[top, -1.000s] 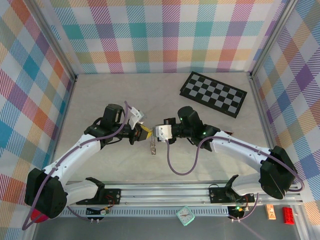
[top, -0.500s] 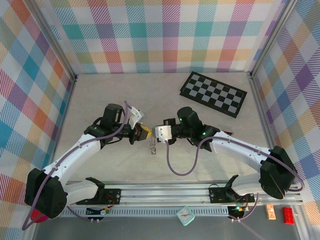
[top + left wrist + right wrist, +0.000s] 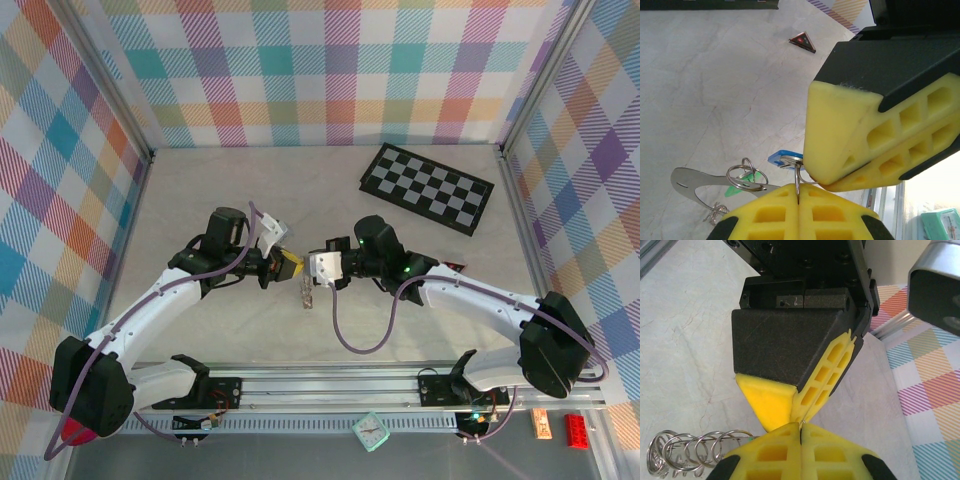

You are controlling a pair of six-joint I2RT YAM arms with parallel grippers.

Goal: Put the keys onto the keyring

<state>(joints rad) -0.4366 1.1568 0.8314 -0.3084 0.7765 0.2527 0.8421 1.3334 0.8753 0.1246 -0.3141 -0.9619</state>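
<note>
My two grippers meet tip to tip over the middle of the table, the left gripper (image 3: pixel 293 264) facing the right gripper (image 3: pixel 308 268). In the left wrist view the left gripper (image 3: pixel 798 192) is shut on a thin wire of the keyring (image 3: pixel 798 176), which curves over to the right gripper's yellow pads (image 3: pixel 855 145). A blue key (image 3: pixel 782 158) hangs at that wire. A green key (image 3: pixel 734 190) and small split rings (image 3: pixel 746 176) lie on a flat grey metal strip (image 3: pixel 687 181). The right gripper (image 3: pixel 800 429) is shut on the same wire tip. The bunch (image 3: pixel 305 293) dangles below both grippers.
A black-and-white chequered board (image 3: pixel 427 188) lies at the back right. A small red triangular piece (image 3: pixel 802 42) sits on the table beyond the grippers. Several silvery ring loops (image 3: pixel 685 450) hang low left in the right wrist view. Plaid walls (image 3: pixel 60 200) enclose the table.
</note>
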